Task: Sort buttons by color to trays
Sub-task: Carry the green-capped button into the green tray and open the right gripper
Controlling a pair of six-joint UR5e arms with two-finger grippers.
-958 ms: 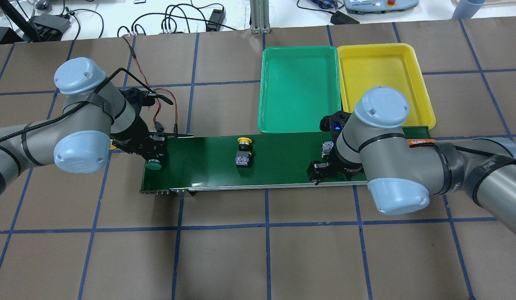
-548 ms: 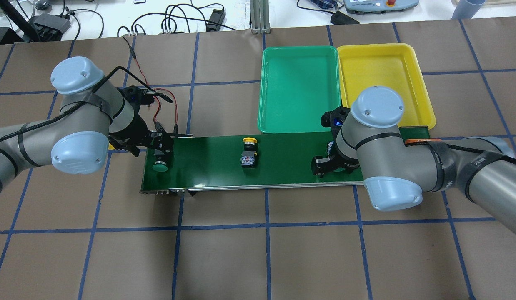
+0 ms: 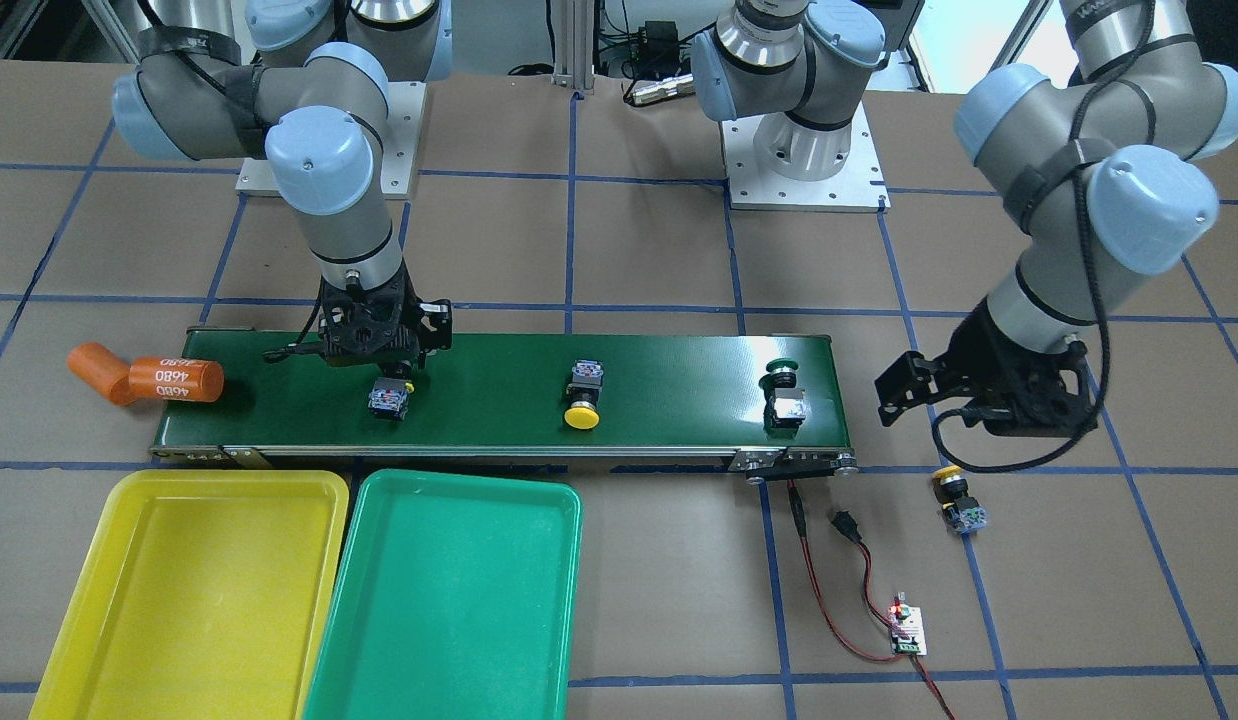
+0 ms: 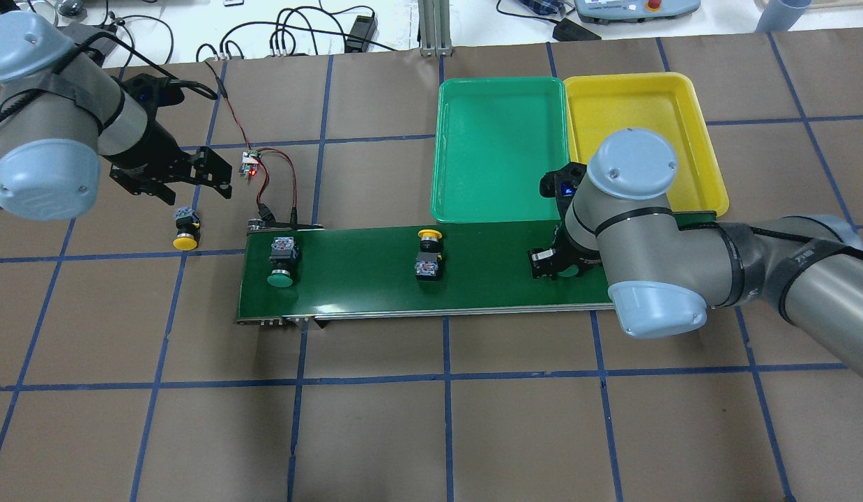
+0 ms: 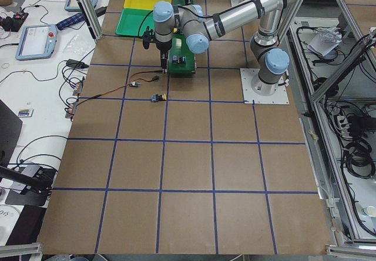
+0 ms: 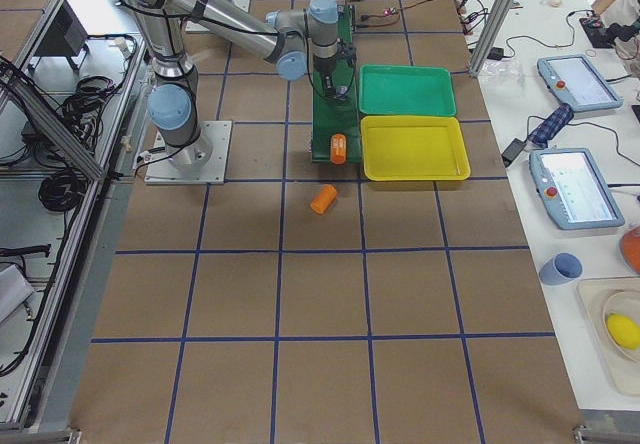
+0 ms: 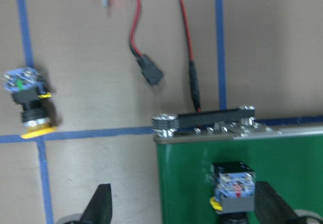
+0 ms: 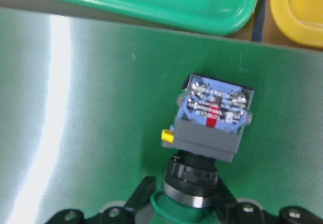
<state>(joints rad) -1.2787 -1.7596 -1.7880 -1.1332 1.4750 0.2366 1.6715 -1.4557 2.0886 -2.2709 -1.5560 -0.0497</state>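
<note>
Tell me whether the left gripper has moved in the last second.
Yes. The left gripper has left the end of the green belt and gone up and left in the overhead view, now above the table by the off-belt yellow button.

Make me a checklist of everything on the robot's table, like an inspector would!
Surface: brown table, blue grid lines; dark-green belt on it.
Job's things: green tray and yellow tray, both empty; one green button and one yellow button free on the belt; second green button under the right gripper; second yellow button on the table.
Clutter: orange cylinder marked 4680 at the belt's end; another orange cylinder beyond; small circuit board.
Grippers: left gripper open above the table; right one's fingers flank its button, grip unclear.
Cables: red wires run from board to belt.
Surroundings: benches with control tablets, black cables.
</note>
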